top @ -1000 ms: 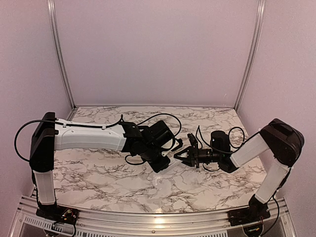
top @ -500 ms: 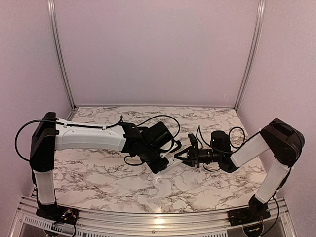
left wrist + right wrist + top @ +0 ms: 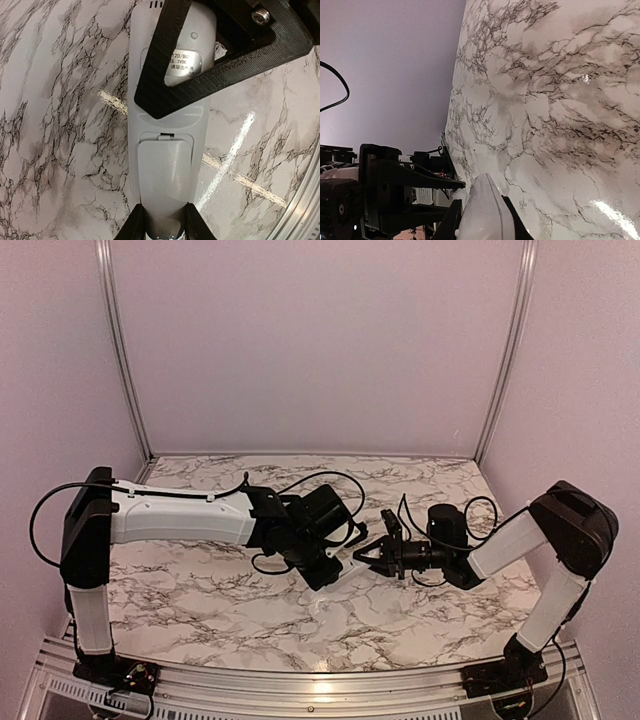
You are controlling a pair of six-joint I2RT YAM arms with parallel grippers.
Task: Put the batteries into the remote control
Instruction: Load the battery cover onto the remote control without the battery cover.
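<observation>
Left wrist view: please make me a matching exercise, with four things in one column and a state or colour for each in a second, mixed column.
Column one:
A. remote control
B. left gripper
C. right gripper
D. table

Column two:
1. grey-veined marble
2. closed over the printed label
3. closed on the end with the battery cover
4. white, back side showing

Pairs: A-4, B-3, C-2, D-1.

Arms [image 3: 180, 520]: white links, black joints, looping black cables [image 3: 330, 478]; prob. silver screw [image 3: 261, 16] on black R tool [image 3: 362, 558].

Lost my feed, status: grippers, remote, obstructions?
Left gripper shut on remote control. Right gripper shut on its other end. Back up, cover on; batteries not in view.
</observation>
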